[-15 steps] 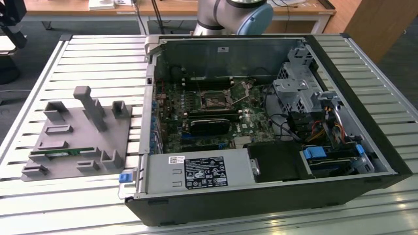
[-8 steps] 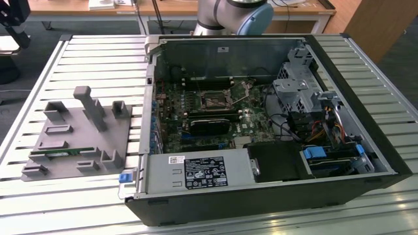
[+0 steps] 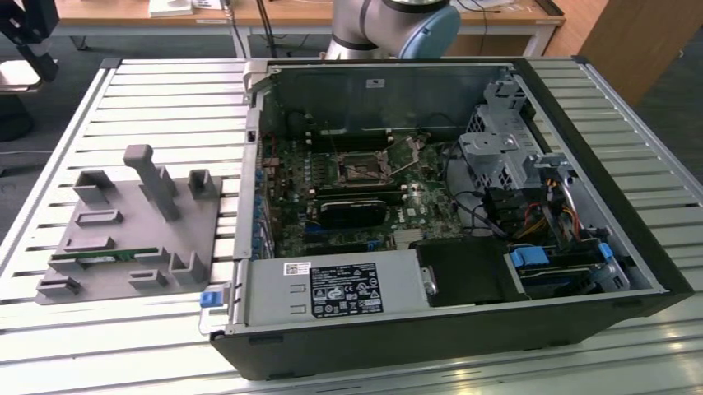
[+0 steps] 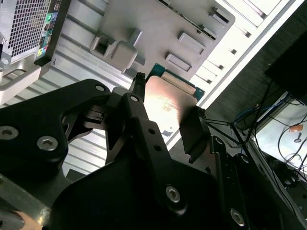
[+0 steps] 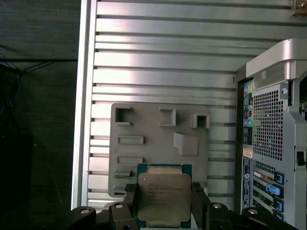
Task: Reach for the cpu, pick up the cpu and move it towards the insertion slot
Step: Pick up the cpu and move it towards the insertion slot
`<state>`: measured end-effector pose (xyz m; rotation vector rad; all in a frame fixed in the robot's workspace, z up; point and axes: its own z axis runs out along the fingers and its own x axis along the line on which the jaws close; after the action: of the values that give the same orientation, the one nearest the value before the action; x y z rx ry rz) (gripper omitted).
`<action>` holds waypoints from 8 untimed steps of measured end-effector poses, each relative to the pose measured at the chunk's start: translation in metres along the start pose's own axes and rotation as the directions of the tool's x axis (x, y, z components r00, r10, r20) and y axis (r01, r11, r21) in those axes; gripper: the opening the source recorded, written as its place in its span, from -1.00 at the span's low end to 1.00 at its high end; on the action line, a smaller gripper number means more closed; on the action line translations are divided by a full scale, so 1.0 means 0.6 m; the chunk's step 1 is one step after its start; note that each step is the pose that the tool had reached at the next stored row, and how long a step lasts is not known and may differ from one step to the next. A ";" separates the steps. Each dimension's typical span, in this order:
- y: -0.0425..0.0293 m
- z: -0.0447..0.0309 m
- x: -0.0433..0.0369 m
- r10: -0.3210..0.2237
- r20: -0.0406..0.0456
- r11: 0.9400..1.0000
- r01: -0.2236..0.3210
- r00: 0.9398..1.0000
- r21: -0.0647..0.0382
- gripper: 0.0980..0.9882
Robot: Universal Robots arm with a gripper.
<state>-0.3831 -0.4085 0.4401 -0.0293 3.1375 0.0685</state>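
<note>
My black two-fingered gripper (image 5: 164, 203) is closed onto the flat square cpu (image 5: 163, 197) with the silvery metal top and green rim; one finger (image 5: 130, 199) presses each of its opposite edges, and the chip sits flat between them, lifted above the grey plastic parts tray (image 5: 158, 143) on the slatted metal table (image 5: 163, 57). In the exterior view, the open black computer case (image 3: 615, 197) holds the green motherboard, with the square metal-framed insertion slot (image 3: 361, 169) near its middle.
</note>
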 end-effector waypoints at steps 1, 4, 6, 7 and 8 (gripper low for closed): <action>0.000 0.000 0.000 0.000 0.000 1.000 0.000 1.000 0.000 -0.01; 0.000 0.000 -0.004 0.000 0.000 1.000 0.000 1.000 0.000 -0.01; 0.000 0.000 -0.008 0.000 0.000 1.000 0.000 1.000 0.000 -0.01; 0.000 0.000 -0.011 0.000 0.000 1.000 0.000 1.000 0.000 -0.01; 0.000 0.000 -0.015 0.000 0.000 1.000 0.000 1.000 0.000 -0.01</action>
<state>-0.3744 -0.4084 0.4400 -0.0294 3.1375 0.0690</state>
